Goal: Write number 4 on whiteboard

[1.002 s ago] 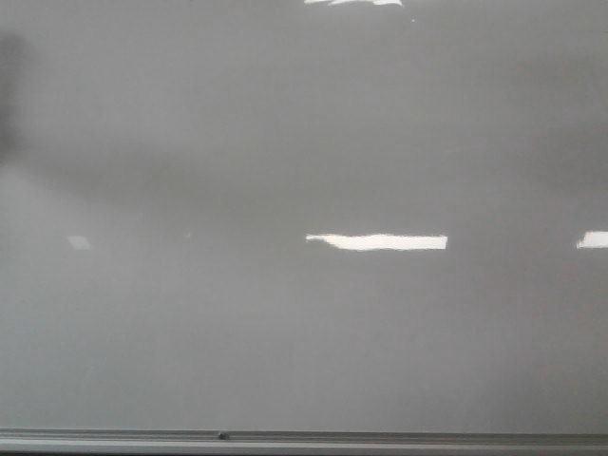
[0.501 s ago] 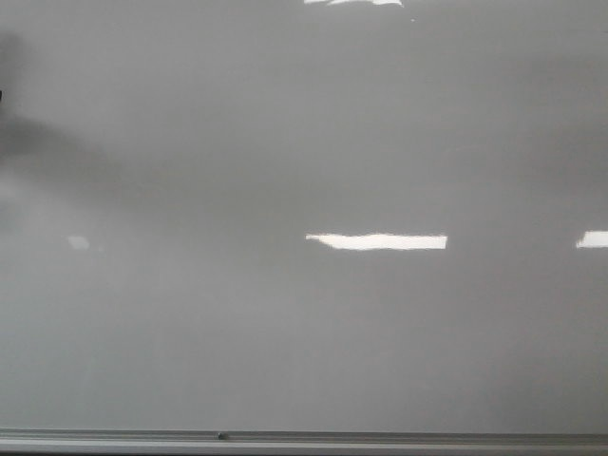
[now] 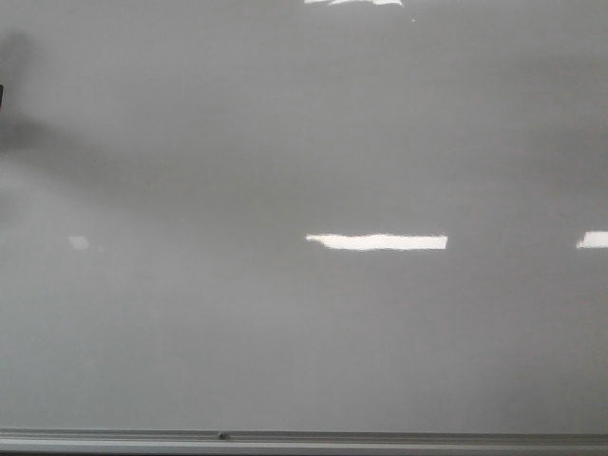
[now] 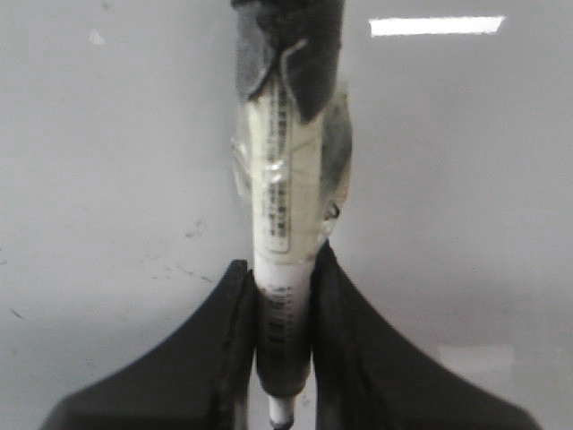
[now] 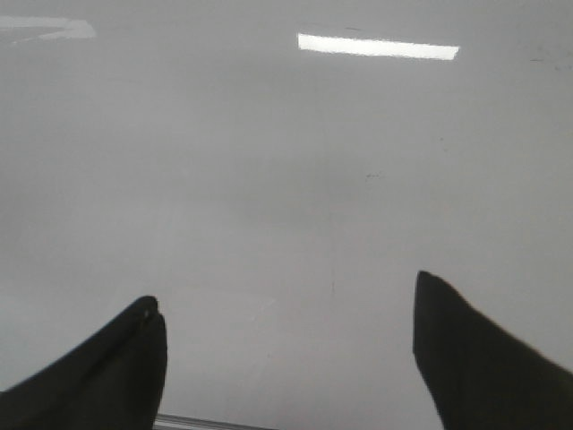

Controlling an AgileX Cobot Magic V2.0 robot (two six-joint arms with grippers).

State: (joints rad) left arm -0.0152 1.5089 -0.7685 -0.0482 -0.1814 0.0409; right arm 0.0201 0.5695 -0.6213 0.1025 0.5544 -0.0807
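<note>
Left claw (image 4: 285, 296) clenched on marker (image 4: 285, 206); right claw (image 5: 286, 345) released, empty. Whiteboard (image 3: 304, 323) unmarked. Risk: marker slipping under tip pressure, skewing strokes.

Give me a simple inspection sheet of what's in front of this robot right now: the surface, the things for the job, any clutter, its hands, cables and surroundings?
Surface: whiteboard, glossy pale grey, with bright light reflections; a grey rail along its lower edge.
Job's things: marker with a taped white barrel and dark cap end, held in the left hand; no number 4 seen on the board.
Clutter: only a few faint specks and scuffs on the board in the wrist views.
Hands: left hand shut on the marker; right hand open and holding nothing, facing the board.
Cables: nothing seen.
Surroundings: a dark blurred shape at the front view's left edge; otherwise the board fills every view.
</note>
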